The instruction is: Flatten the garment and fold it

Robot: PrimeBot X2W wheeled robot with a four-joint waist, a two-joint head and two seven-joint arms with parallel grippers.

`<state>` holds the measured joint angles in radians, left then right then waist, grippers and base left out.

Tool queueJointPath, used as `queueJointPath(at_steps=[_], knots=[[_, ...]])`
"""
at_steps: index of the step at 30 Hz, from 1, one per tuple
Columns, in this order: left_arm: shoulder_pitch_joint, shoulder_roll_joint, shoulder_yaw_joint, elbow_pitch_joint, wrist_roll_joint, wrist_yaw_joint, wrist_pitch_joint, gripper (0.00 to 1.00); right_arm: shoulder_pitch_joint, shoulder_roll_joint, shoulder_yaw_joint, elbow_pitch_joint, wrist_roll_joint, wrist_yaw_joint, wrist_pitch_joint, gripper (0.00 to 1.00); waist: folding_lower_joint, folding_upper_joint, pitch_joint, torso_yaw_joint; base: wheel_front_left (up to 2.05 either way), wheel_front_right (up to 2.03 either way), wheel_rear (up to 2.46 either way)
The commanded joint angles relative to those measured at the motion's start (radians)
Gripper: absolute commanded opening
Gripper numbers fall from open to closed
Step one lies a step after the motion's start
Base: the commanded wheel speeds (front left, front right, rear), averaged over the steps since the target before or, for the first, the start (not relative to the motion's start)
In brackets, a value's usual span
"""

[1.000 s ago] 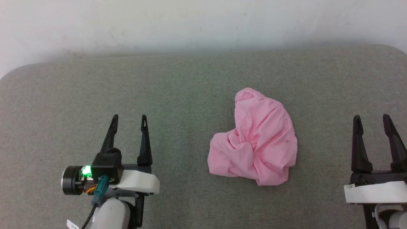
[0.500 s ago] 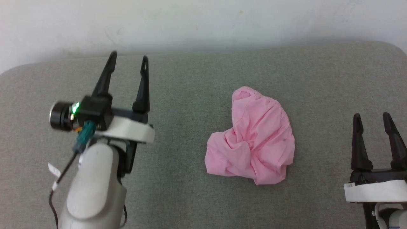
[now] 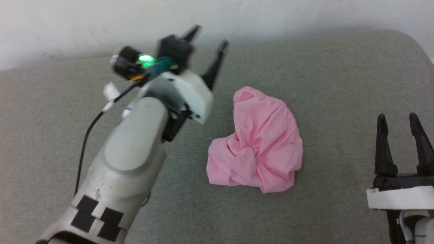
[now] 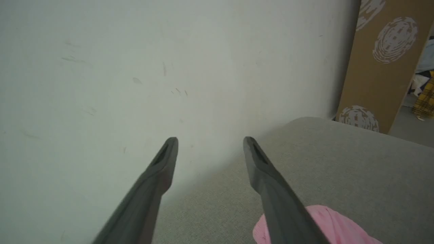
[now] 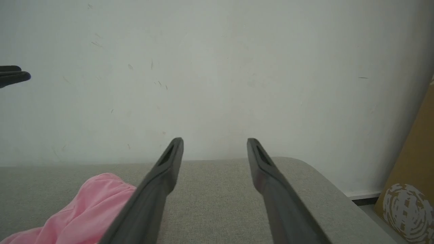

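Grey cushion (image 3: 325, 64), white wall (image 3: 67, 20) (faintly scuffed)

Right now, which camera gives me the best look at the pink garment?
The head view: the whole crumpled garment lies there on the grey surface, with nothing in front of it. The left wrist view catches a pink edge at its bottom. The right wrist view shows part of it at lower left.

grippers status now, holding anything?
left gripper: open, empty, not touching the pink shorts.
right gripper: open, empty, apart from the shorts.
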<state>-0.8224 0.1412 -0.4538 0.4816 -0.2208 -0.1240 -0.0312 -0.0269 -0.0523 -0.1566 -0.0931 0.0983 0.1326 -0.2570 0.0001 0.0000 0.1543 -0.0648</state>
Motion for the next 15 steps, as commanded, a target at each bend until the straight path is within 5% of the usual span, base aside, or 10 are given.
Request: queueJointPath(at_steps=[1,15], knots=[[-0.027,0.007,-0.044,0.01,-0.037,-0.006,0.03,1.0,-0.018,0.002,0.001,-0.003,0.007,-0.002,-0.005,1.0,-0.0001,0.0,0.015,-0.017,0.0,0.0,0.0],[-0.219,0.229,-0.781,-0.088,-0.595,-0.007,0.599,1.0,-0.061,0.002,0.014,-0.004,0.023,-0.002,-0.005,1.0,-0.0001,0.0,0.097,-0.105,0.0,0.0,0.0]])
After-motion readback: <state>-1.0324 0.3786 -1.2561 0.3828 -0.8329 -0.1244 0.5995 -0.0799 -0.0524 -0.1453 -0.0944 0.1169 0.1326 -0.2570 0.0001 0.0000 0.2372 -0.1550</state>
